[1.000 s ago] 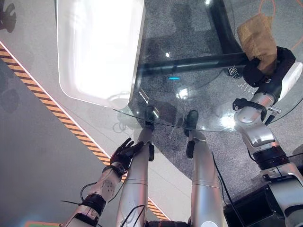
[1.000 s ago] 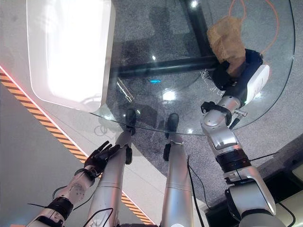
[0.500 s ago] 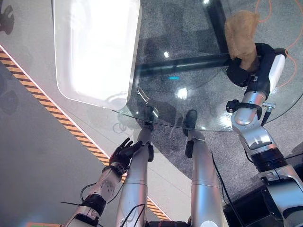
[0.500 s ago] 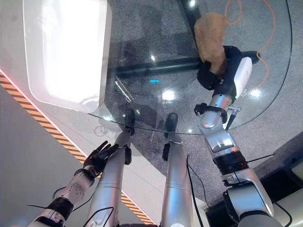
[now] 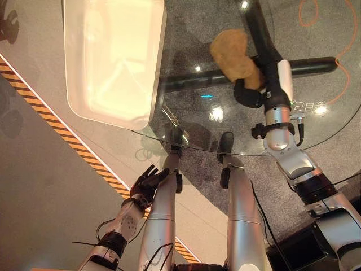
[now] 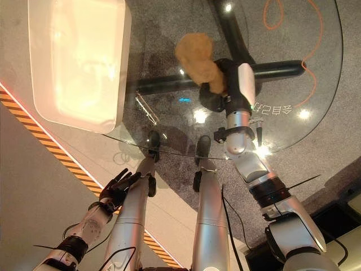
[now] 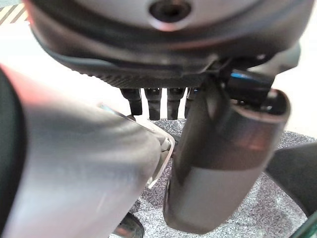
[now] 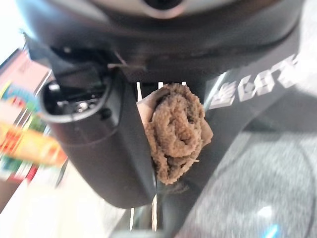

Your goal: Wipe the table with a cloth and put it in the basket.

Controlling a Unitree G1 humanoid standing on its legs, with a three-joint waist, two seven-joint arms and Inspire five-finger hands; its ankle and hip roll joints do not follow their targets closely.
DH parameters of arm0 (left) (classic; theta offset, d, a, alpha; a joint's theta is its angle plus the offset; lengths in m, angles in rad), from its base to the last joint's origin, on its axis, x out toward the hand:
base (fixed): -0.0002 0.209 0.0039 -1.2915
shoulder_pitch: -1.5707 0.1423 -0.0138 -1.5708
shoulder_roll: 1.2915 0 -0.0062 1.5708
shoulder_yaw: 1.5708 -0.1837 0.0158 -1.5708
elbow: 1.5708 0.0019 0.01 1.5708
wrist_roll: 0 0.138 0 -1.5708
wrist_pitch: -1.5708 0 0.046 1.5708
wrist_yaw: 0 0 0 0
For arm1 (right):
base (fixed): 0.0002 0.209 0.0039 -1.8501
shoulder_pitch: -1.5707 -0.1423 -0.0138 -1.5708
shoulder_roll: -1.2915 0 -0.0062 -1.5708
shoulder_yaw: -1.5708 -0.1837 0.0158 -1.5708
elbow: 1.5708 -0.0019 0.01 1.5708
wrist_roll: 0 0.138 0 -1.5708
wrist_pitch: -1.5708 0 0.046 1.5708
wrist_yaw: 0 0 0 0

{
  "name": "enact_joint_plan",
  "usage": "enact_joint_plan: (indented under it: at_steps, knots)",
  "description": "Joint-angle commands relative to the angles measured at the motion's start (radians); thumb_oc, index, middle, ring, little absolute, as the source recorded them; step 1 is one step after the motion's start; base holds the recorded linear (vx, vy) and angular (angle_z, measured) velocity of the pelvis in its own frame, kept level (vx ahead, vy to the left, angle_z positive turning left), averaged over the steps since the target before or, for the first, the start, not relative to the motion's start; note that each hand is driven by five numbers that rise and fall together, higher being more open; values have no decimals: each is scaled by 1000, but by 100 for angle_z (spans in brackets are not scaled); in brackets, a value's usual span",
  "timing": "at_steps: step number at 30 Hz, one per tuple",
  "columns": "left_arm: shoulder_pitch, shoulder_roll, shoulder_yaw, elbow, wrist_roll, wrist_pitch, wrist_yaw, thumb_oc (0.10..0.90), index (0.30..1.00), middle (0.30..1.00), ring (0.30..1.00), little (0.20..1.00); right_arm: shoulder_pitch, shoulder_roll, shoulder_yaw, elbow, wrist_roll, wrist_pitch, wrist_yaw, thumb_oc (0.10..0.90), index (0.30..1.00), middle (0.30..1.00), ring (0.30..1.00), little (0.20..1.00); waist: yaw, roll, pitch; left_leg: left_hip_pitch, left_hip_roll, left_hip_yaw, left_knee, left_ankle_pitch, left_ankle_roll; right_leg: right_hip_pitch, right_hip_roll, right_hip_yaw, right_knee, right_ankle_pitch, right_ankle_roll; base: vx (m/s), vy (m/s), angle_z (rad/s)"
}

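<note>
Right hand [image 5: 252, 90] grips brown cloth [image 5: 231, 52] over glass surface [image 5: 316, 121]; white lettering there, seemingly mirrored. Left hand [image 5: 148, 182] hangs slack-fingered.

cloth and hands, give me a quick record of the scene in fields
cloth: brown cloth, bunched, over the glass table
right hand: right hand curled round the cloth, above the tabletop
left hand: left hand low beside the table edge, fingers relaxed, holding nothing
basket: white basket on the table's left part, no cloth in it
task stage: cloth not yet in basket
</note>
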Motion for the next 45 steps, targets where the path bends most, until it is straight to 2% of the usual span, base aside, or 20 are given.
enact_joint_plan:
  at_steps: [1,10,15,18,27,33,45]
  knots:
    - [102,-19,-29,-8,7,11,-29,800,900,900,900,900,27,-16,99,-122,-20,-77,131,100,300,300,300,200,13,32,-19,-25,-52,75,119,-125,37,18,38,-55,-183,127,37,0,0,0]
    - [86,-7,-41,-8,4,15,-28,800,900,900,900,900,3,-31,195,-129,26,-74,305,100,300,300,300,200,21,30,-19,-28,-54,71,127,-123,35,16,30,-66,-174,125,37,1,-7,3]
    - [75,8,-48,-3,-12,26,-24,800,900,900,900,900,7,-45,209,-123,110,-79,264,100,300,300,300,200,23,26,-19,-17,-54,71,127,-120,37,27,27,-71,-176,126,36,-1,-16,8]
    - [83,9,-49,0,-15,20,-27,800,900,900,900,900,22,-39,172,-122,156,-100,212,100,300,300,300,200,20,22,-19,-9,-53,70,124,-121,38,34,30,-72,-176,126,36,0,0,0]
    - [107,6,-26,-8,-27,7,-37,800,900,900,900,900,95,-39,78,-176,139,-111,186,100,300,300,300,200,8,4,-19,44,-49,68,116,-130,42,84,40,-69,-179,119,35,-6,-8,0]
    - [153,7,19,3,-47,-10,-90,800,900,900,900,900,186,-28,-28,-200,151,-151,140,100,300,300,300,200,3,-15,-19,122,-51,61,85,-127,45,173,52,-72,-206,115,32,-41,-34,-1]
    - [229,29,66,-117,-120,-4,-172,800,900,900,900,900,289,-14,-116,-276,122,-152,146,100,300,300,300,200,20,-44,-19,269,-49,36,18,-120,48,329,62,-94,-242,94,25,-39,-62,2]
